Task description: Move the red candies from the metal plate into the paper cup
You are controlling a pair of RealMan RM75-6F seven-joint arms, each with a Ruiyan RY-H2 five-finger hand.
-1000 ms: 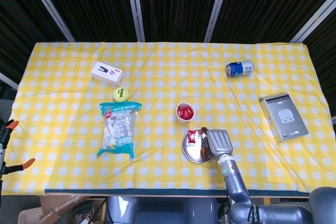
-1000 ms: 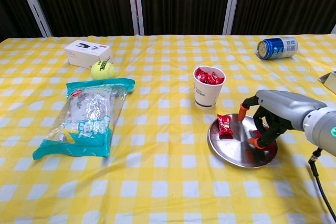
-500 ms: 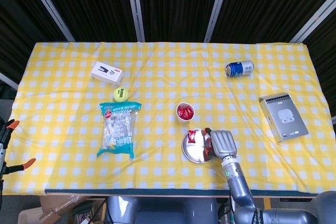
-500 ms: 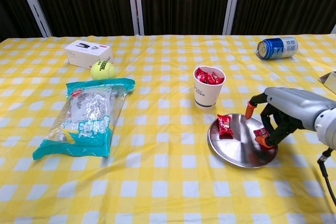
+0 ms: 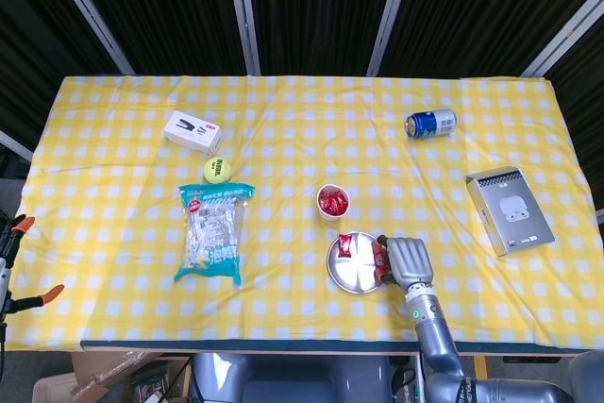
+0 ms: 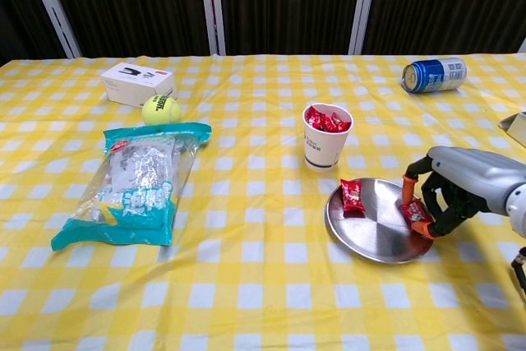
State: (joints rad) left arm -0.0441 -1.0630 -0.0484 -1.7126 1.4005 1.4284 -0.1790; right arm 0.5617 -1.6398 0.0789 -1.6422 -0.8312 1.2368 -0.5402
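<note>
No lettering can be read with any certainty. The blue can [image 6: 434,74], lying on its side at two o'clock on the table, bears white markings too small to read. The white box [image 6: 138,83] at ten o'clock carries a dark picture and a red patch, illegible. The teal snack bag [image 6: 135,182] at nine o'clock shows blurred print.

The yellow checked table [image 5: 302,120] carries metal plate [image 5: 351,274], paper cup [image 5: 332,202], can [image 5: 430,124], tennis ball [image 5: 217,170], snack bag [image 5: 213,231], two boxes [image 5: 192,132].
</note>
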